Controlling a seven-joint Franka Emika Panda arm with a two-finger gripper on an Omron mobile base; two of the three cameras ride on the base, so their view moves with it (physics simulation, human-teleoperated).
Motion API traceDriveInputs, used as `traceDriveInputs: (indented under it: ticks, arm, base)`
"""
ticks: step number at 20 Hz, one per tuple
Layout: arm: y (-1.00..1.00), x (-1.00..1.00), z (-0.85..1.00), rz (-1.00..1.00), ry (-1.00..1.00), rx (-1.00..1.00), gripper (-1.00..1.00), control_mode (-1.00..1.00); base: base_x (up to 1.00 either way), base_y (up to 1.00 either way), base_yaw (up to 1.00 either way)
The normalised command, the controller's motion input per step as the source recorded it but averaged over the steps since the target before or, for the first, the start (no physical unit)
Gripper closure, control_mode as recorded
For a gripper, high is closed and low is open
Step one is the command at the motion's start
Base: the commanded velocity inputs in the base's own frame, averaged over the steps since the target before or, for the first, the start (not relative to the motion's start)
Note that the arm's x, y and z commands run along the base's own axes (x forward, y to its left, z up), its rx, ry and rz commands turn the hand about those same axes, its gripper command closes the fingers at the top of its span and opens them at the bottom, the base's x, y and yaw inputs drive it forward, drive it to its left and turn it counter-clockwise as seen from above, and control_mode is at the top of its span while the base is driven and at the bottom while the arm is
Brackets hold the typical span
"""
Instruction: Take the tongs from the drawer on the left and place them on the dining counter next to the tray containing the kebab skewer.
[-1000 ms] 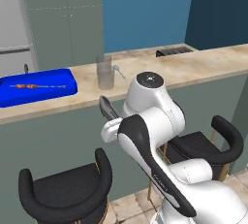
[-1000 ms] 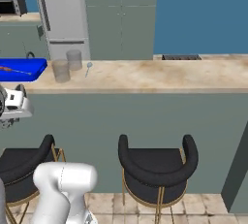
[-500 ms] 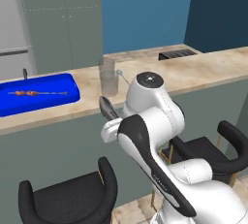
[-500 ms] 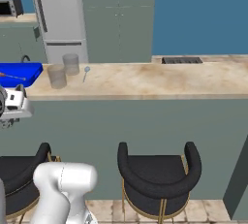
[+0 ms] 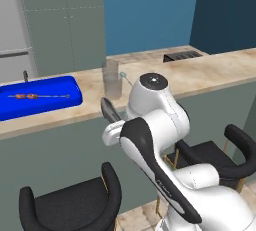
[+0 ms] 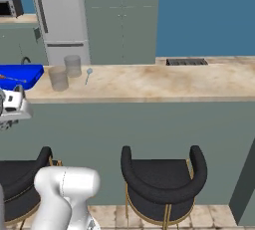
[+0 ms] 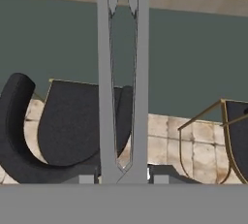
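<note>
No writing or brand can be read anywhere but on the robot arm. The pincer (image 7: 123,173) is clenched on the tongs (image 7: 122,72), whose two arms run toward 12 o'clock in the hand view, past the tabletop (image 5: 210,72) edge. The blue tray (image 5: 37,97) with the kebab skewer (image 5: 40,96) lies at 9 o'clock, near the front edge. A small spoon is right of the glass (image 5: 112,79).
</note>
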Motion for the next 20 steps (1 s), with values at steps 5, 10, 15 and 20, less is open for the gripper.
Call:
traceDriveInputs:
  ticks: [5,10,15,20]
  arm:
    - [0.12,0.24,0.67,0.0,0.0,0.01,1.0,-1.0]
    - [0.09,0.35,0.43,-0.03,0.0,0.1,1.0,-1.0]
    - [0.0,0.23,0.09,0.0,0.0,0.11,1.0,-1.0]
    - [0.0,0.18,0.0,0.0,0.0,0.0,1.0,-1.0]
  base:
    - [0.0,0.0,0.0]
    - [0.0,0.0,0.0]
    - [0.0,0.0,0.0]
    - [0.0,0.0,0.0]
